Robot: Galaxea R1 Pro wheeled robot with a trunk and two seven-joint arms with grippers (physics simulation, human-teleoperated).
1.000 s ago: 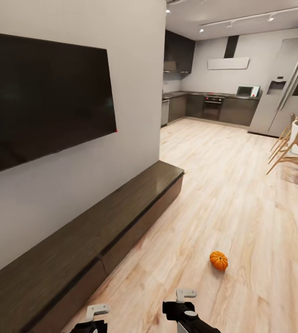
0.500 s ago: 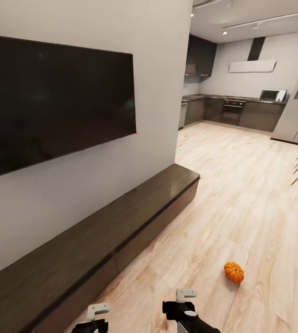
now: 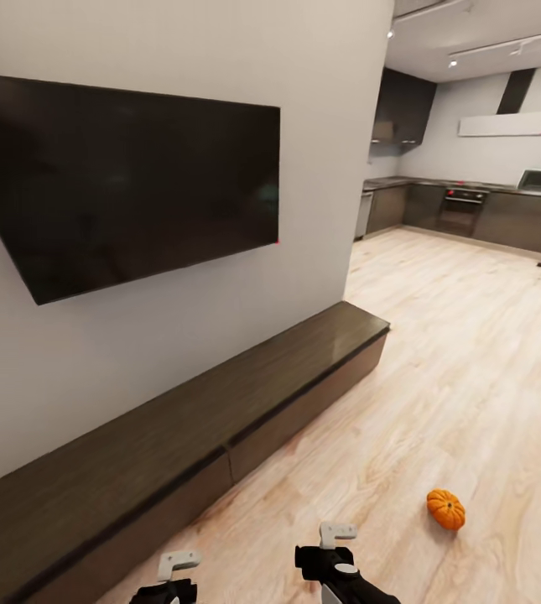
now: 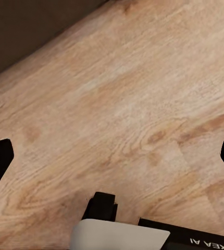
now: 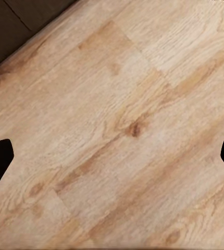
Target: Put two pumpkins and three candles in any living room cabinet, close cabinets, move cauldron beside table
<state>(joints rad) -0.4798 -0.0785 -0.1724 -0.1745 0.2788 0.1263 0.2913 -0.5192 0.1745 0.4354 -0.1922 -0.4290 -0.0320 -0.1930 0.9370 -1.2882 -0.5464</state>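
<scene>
One small ribbed orange pumpkin point(image 3: 445, 509) lies on the light wood floor, ahead and to the right of my right gripper point(image 3: 335, 547). The long, low dark brown cabinet point(image 3: 220, 419) runs along the grey wall at the left, with all visible drawer fronts shut. My left gripper point(image 3: 174, 575) hangs low close to the cabinet's front. In the wrist views the left gripper point(image 4: 112, 156) and the right gripper point(image 5: 112, 156) are both open, dark fingertips wide apart over bare floor planks, with a dark strip of cabinet front at one edge. Candles and cauldron are out of view.
A black TV point(image 3: 127, 180) hangs on the wall above the cabinet. Past the wall's end, the plank floor point(image 3: 463, 335) runs on to a dark kitchen point(image 3: 471, 210) with an oven and microwave at the back right.
The head view has swung left, so the whole picture has shifted right: the chairs have left the frame and only a sliver of the fridge still shows. Both arms hold the same pose.
</scene>
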